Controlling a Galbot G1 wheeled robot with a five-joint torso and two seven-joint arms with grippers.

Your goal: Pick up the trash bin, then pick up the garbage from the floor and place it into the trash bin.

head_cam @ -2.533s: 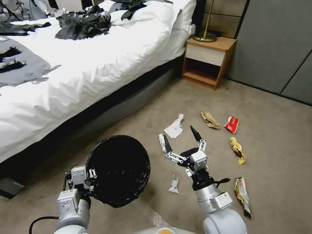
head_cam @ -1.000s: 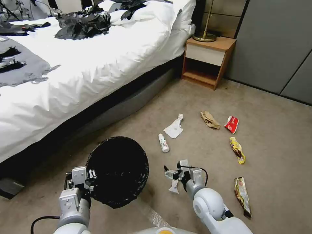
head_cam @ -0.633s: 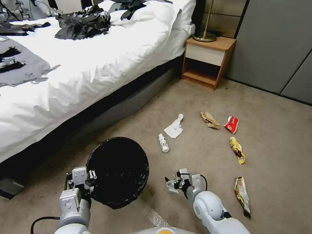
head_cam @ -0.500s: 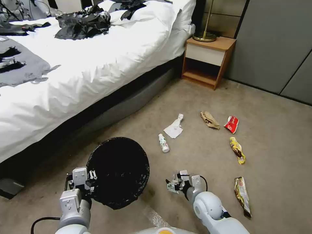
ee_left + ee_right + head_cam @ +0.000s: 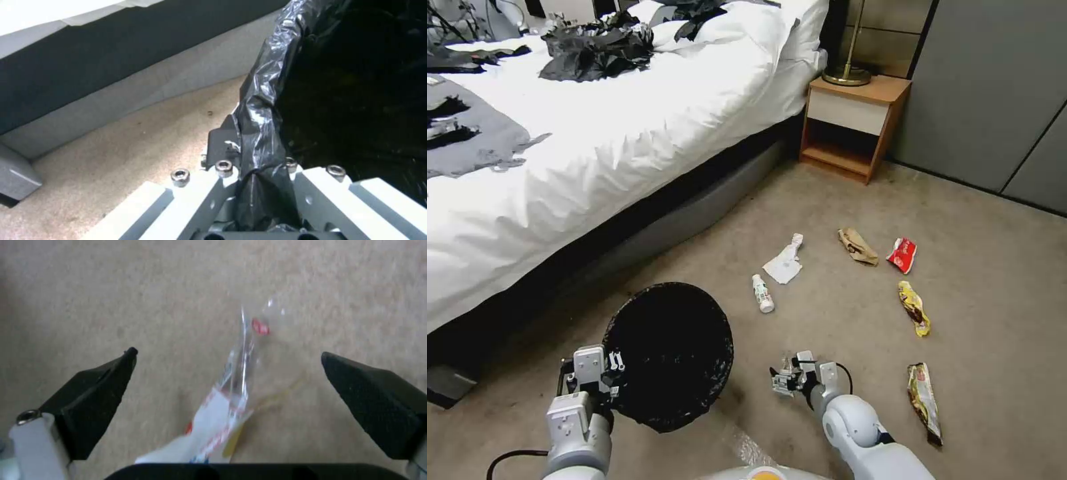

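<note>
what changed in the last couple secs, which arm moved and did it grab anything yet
The right tool swung from up near the small white bottle down and back toward the robot, and now sits low over the clear wrapper on the carpet, fingers spread either side of it, not yet closed. The left tool kept its clamp on the trash bin rim. The other litter by the nightstand lay unmoved.

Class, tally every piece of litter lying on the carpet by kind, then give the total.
Snack wrappers: 4 (red wrapper, yellow wrapper, brown-and-silver wrapper, clear wrapper under the open right end effector)
White tissue: 1
Small white bottle: 1
Brown paper bag: 1
Total: 7
</note>
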